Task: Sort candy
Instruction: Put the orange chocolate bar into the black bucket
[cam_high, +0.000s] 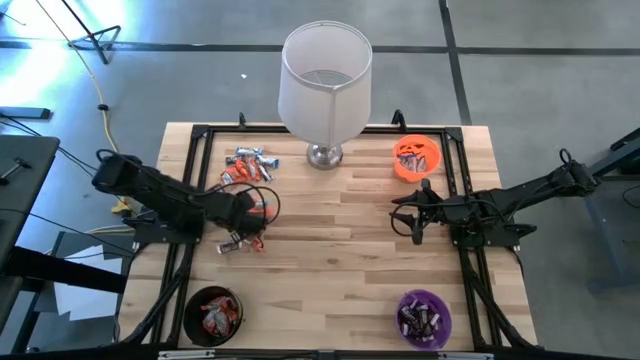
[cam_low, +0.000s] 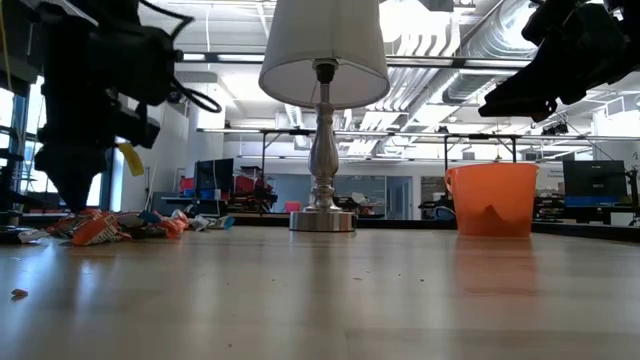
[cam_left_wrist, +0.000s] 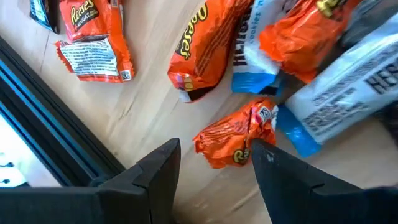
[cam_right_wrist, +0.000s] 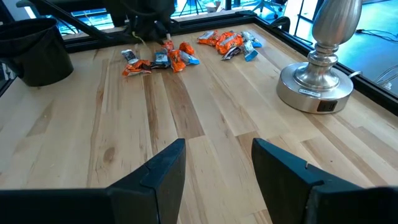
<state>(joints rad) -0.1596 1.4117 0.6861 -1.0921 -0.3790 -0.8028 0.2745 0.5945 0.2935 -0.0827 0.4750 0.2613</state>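
Wrapped candy lies in two heaps on the table's left half: a far heap (cam_high: 250, 165) and a nearer one (cam_high: 243, 240), both also in the right wrist view (cam_right_wrist: 158, 59). My left gripper (cam_high: 245, 222) points down over the nearer heap, open (cam_left_wrist: 214, 165). An orange candy (cam_left_wrist: 233, 140) lies flat on the wood between its fingers, with blue-white and other orange pieces just beyond. In the low view the left arm comes down to the heap (cam_low: 105, 228). My right gripper (cam_high: 415, 215) hangs open (cam_right_wrist: 217, 162) above bare wood right of centre, touching nothing. My left gripper comes from above with its fingers on either side of the orange candy. One fingertip (cam_left_wrist: 264, 155) stands right at the candy's twisted end (cam_left_wrist: 252, 140); I cannot tell whether it touches. The candy lies flat on the table.
A white-shaded lamp (cam_high: 325, 90) stands at the far middle. An orange bowl (cam_high: 416, 157) sits far right, a black bowl (cam_high: 212, 315) near left and a purple bowl (cam_high: 424, 318) near right, each holding candy. A black frame rail (cam_left_wrist: 56, 124) runs beside the heap.
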